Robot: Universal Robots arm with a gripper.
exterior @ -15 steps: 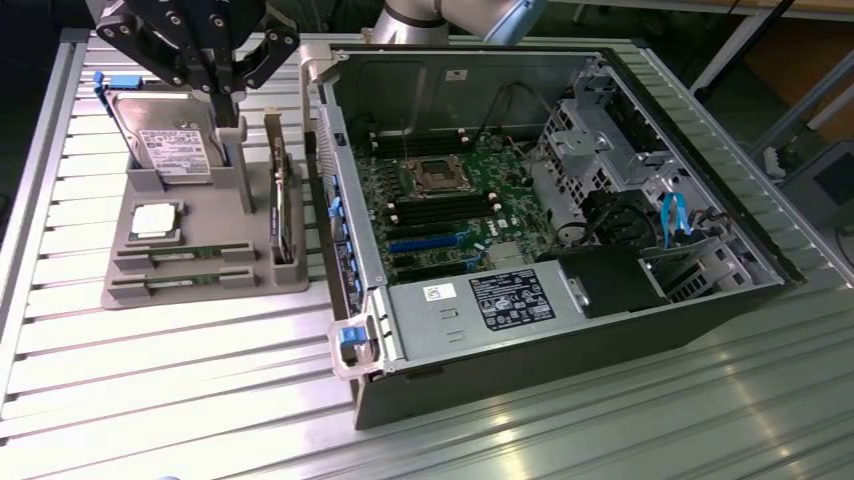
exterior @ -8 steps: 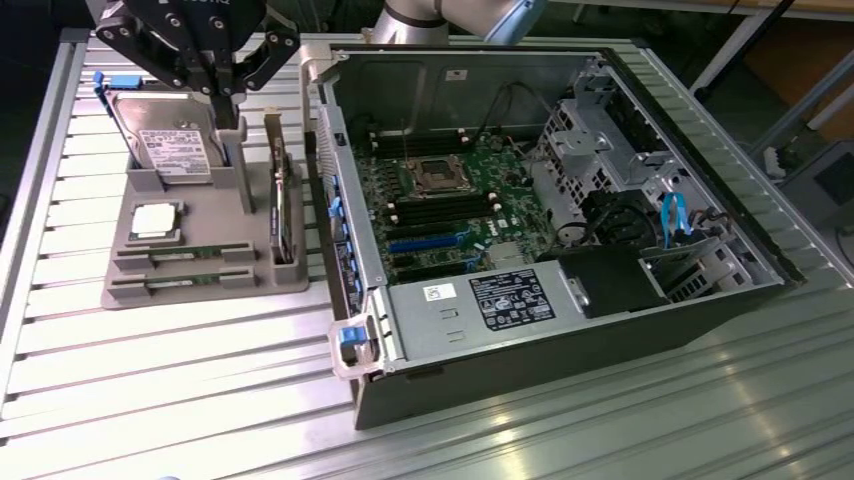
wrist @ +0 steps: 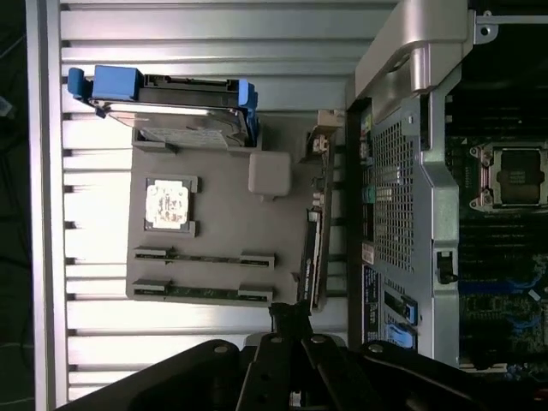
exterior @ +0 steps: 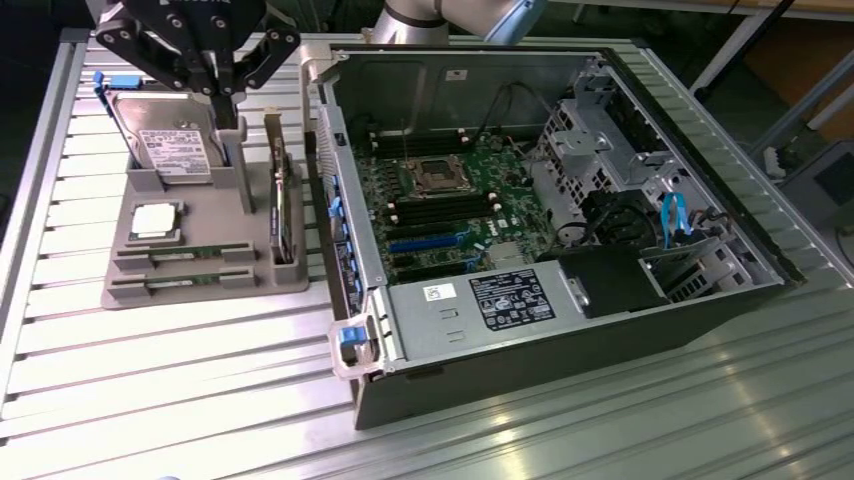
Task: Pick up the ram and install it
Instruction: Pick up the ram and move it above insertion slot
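Low in the grey plastic holder (exterior: 220,225), a long thin green ram stick (exterior: 187,252) lies sunk in its slot, only its top edge showing. A second green stick (exterior: 180,281) lies just beside it. The black hand (exterior: 218,88), upper part cut off, hangs above, pinched together and empty.

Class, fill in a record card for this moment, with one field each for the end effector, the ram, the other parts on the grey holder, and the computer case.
end effector: shut, nothing seen in it, above the hard drive end of the holder
ram: two sticks lying in slots of the grey holder, untouched
hard drive: propped on edge in the holder
processor chip: flat in its recess
tall card: standing on edge beside the case
computer case: side open, motherboard exposed
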